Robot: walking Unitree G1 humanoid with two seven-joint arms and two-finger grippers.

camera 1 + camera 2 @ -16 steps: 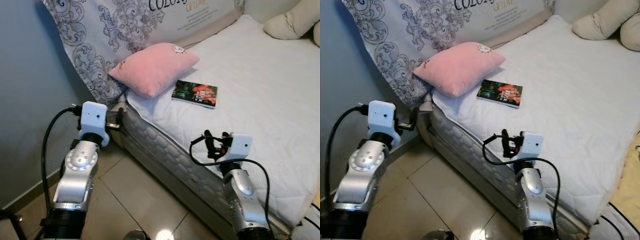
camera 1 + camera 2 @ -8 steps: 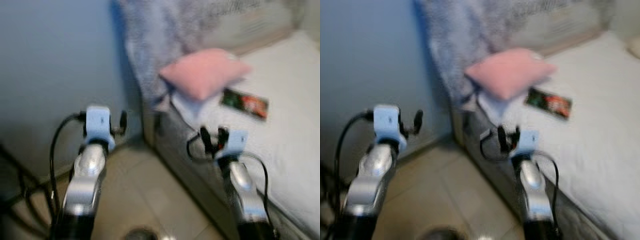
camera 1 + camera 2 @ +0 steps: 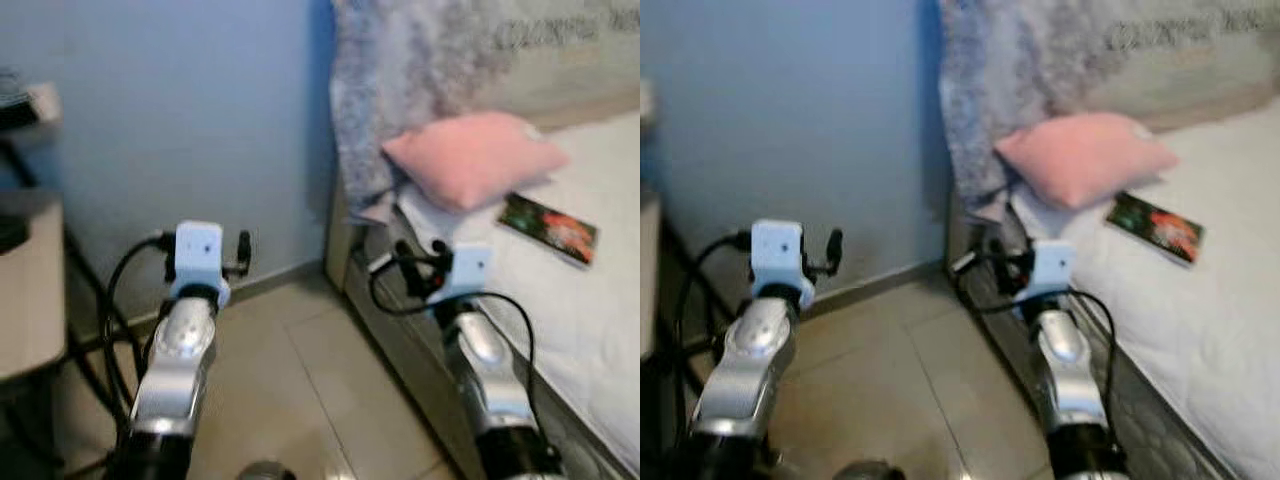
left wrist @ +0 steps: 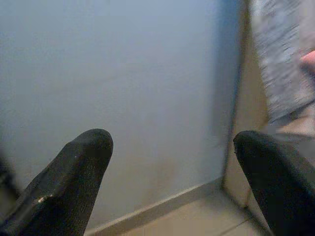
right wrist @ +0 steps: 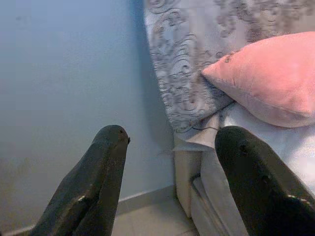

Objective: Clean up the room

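Soft, even indoor light; head views motion-blurred throughout. Glare spot on floor tiles (image 3: 335, 470). Patterned headboard cover (image 5: 197, 59) sharper at right wrist.

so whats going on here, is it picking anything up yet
Not yet. The left claw and right claw are both open and empty, held out beside the bed. The pink pillow and a book lie untouched on the mattress. The head views are blurred.

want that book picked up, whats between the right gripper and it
Bare white mattress alone, in the left eye view; the book lies beyond the right gripper, the pink pillow off to one side.
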